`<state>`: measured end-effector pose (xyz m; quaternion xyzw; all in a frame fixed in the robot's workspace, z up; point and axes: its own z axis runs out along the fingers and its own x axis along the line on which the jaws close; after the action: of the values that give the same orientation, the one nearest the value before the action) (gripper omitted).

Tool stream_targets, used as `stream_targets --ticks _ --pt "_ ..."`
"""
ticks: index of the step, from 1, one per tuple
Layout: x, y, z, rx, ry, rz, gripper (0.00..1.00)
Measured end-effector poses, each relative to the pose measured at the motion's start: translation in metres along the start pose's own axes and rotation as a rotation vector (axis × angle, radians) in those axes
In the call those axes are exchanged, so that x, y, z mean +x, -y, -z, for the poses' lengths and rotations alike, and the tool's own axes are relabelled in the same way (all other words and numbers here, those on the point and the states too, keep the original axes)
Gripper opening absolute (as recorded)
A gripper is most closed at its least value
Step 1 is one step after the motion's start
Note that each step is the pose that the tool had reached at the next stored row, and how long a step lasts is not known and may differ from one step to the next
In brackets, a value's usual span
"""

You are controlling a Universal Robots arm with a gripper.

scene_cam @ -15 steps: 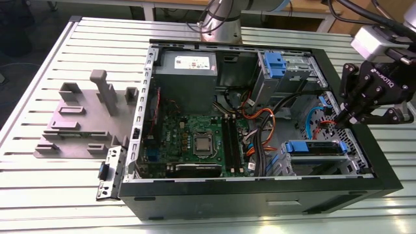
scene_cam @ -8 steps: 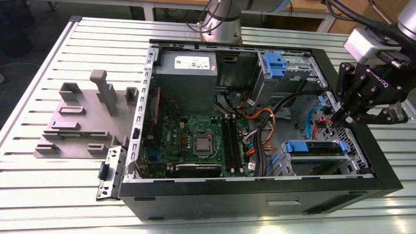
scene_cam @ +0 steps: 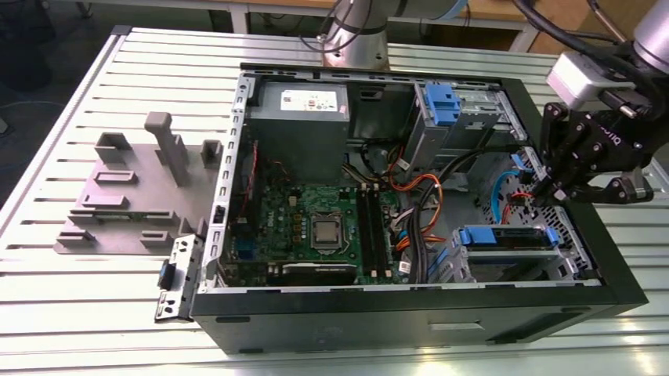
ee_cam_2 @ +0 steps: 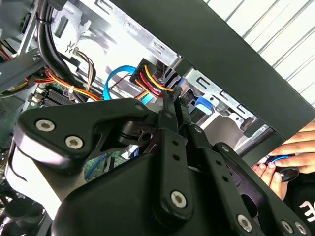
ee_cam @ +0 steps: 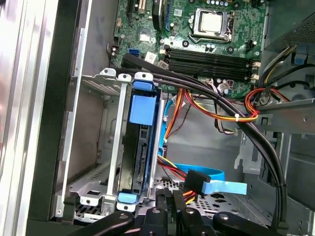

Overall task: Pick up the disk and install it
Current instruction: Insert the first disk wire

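— Where do we find the disk [ee_cam: 139, 147]?
— Seated in the drive cage [scene_cam: 509, 254] at the open computer case's [scene_cam: 418, 313] front corner (blue rail facing up).
— And our hand [scene_cam: 546, 194]?
— Poised above the case floor beside that cage, fingers [ee_cam_2: 172, 118] nearly closed, pinching something thin.

The black two-fingered hand [scene_cam: 541, 190] hangs from the silver-grey arm at the exterior view's right, pointing downward. In both wrist views its slim fingers [ee_cam_2: 172, 110] sit nearly closed, holding something thin.
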<state>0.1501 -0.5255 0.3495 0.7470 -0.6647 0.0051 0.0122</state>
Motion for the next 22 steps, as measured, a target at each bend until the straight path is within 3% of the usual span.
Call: stream_targets --ticks 4,5,8,16,22 --pt "0.0002 -0.0042 -0.0009 0.0179 -0.0021 -0.001 0.17" --pt "0.0007 -0.0057 -0.0017 0.029 -0.0035 -0.001 0.17" --pt "0.0011 -0.0081 -0.0024 0.0385 -0.0045 -0.001 0.17" --pt "0.0009 -0.0142 -0.0029 0.0538 -0.0064 -0.001 0.17" --pt "0.0009 -0.0143 -0.003 0.054 -0.0063 -0.001 0.17"
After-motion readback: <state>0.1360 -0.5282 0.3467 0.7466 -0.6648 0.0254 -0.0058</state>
